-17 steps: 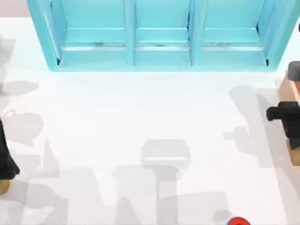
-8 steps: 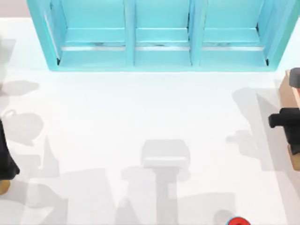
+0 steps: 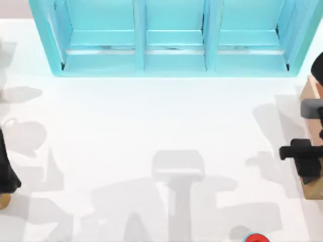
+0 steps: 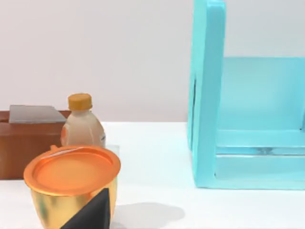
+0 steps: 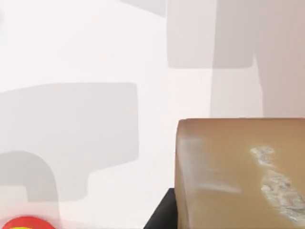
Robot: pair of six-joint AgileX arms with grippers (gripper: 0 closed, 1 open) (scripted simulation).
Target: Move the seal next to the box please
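Now the right gripper [image 3: 302,154] sits at the table's right edge, and it has slid toward the near side over the last second. A second ago it hung closer to the far end of the peach-walled box [image 3: 309,93]; now it lies over the box's near half, and its shadow on the white table [image 3: 151,116] has moved nearer with it. The box itself runs along that right edge, only partly in view, and has not shifted.

The seal [image 5: 238,171] shows in the right wrist view as a tan block with pale scuffs on its face. It is very close under that camera, with bare table beyond it and a red object [image 5: 24,223] off at the near edge. A dark wedge touches the block's lower corner. Whether the gripper has the block in its grasp I cannot tell.

My reading is that the seal is already over by the box, on the right side. The arm's slide nearward looks like either a last placing move or a retreat. Whether the block stands on the table just beside the box wall cannot be made out.

The left arm [image 3: 6,169] is parked at the left edge, and the turquoise shelf [image 3: 171,40] stands along the far side.
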